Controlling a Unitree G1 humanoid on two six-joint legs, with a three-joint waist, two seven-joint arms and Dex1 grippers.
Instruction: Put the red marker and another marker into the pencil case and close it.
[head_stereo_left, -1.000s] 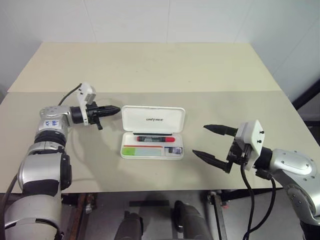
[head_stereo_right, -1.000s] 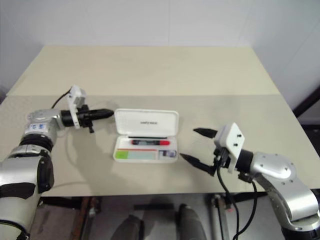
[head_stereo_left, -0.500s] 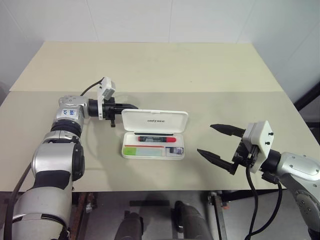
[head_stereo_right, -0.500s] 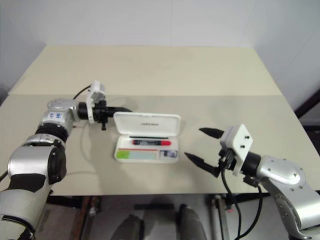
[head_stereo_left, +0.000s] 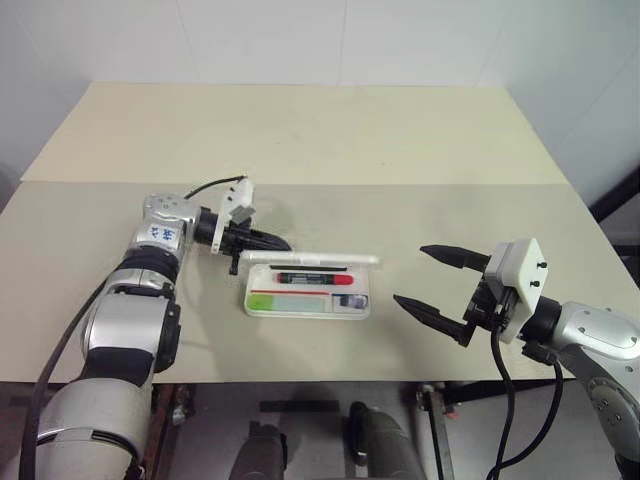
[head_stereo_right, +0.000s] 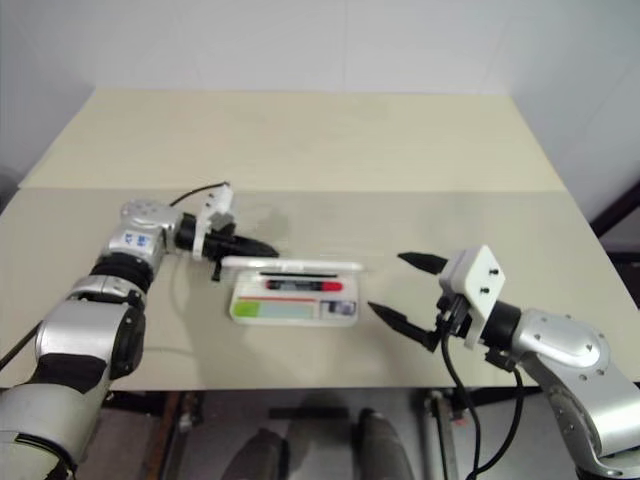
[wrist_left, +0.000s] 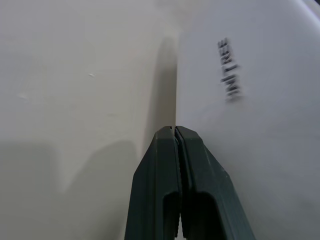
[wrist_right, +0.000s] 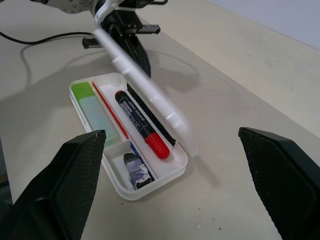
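The white pencil case (head_stereo_left: 300, 314) lies open near the table's middle. Its lid (head_stereo_left: 310, 259) leans forward over the tray, about half way down. The red marker (head_stereo_left: 312, 277) lies in the back compartment. In front of it lies the pale green highlighter (head_stereo_left: 285, 301), the other marker. My left gripper (head_stereo_left: 283, 243) is shut and empty, its tip against the back of the lid (wrist_left: 250, 100) near the left end. My right gripper (head_stereo_left: 411, 275) hangs open and empty to the right of the case, apart from it.
A small dark object (wrist_right: 136, 167) sits in the case's little end compartment. A black cable (head_stereo_left: 205, 187) loops from my left wrist over the table. The beige table (head_stereo_left: 320, 130) stretches far behind the case, with a white wall beyond.
My left gripper has swung right, from beside the case to behind its lid. The lid has tipped forward from wide open to half way down. The right gripper has kept still.
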